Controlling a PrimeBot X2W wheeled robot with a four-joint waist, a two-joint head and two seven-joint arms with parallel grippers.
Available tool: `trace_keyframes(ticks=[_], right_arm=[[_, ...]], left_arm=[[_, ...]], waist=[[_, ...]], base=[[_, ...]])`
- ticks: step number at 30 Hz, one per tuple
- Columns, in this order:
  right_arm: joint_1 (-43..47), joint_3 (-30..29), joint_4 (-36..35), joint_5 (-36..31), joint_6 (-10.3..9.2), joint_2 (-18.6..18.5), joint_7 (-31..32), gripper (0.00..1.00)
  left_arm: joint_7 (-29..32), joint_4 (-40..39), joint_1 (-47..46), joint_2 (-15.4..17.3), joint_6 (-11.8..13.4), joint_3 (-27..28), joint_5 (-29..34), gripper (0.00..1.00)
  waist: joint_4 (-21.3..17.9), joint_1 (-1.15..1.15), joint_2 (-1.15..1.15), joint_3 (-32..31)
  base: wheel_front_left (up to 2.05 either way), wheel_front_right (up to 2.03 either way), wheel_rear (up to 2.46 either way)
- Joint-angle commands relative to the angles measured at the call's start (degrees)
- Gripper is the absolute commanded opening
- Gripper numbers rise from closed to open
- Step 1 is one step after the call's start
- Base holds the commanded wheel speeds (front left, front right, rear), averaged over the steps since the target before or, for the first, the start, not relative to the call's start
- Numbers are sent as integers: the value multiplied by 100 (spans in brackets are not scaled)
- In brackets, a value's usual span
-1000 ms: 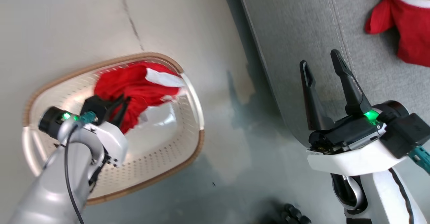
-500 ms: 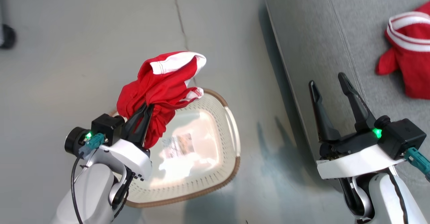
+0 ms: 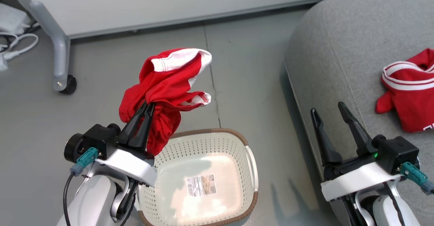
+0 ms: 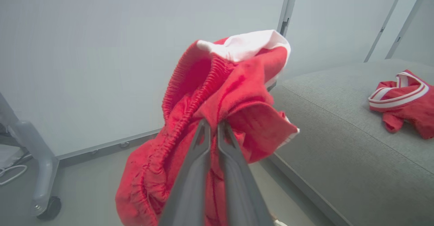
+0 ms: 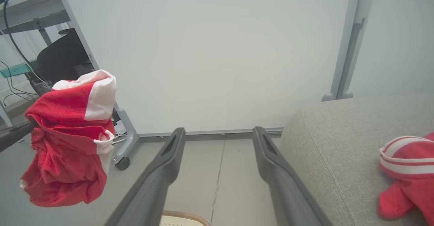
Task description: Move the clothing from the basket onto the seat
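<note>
Pinching shorts [image 3: 162, 83] tight in left fingers [image 3: 136, 124], high over basket [image 3: 203, 148] for carrying to seat [image 3: 339, 49], with right fingers [image 3: 354, 129] spread empty.

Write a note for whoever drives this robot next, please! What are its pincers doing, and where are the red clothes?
The left pincer is shut on a red garment, held up in the air near the basket.
The right pincer is open and holds nothing, at the front edge of the seat.
The other red garment lies on the seat.
The basket's visible bottom is bare apart from a paper sticker.
Done: one garment on the seat, one out of the basket.
Left: carry the held garment over the seat and release it there.
</note>
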Motion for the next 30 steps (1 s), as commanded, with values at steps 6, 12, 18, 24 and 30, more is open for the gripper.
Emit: trace_keyframes(ticks=[6,12,18,24,30], right_arm=[[286,-50,20,84,10,-37,102,100],[472,-79,-14,104,10,-36,204,100],[655,-96,-54,125,10,-37,302,100],[797,-69,-44,149,10,-37,340,100],[888,-62,-37,212,10,-37,348,100]], left_arm=[[-20,-597,278,-75,140,175,49,0],[-20,-1104,480,-71,242,209,93,0],[72,-1589,710,-59,354,166,66,0],[175,-1900,970,-33,465,98,77,0],[277,-2056,1160,19,517,46,39,0]], waist=[[88,0,0,-586],[91,0,0,-863],[87,0,0,-1122],[77,0,0,-1250],[94,0,0,-1294]], base=[[0,0,0],[0,0,0],[0,0,0],[0,0,0],[0,0,0]])
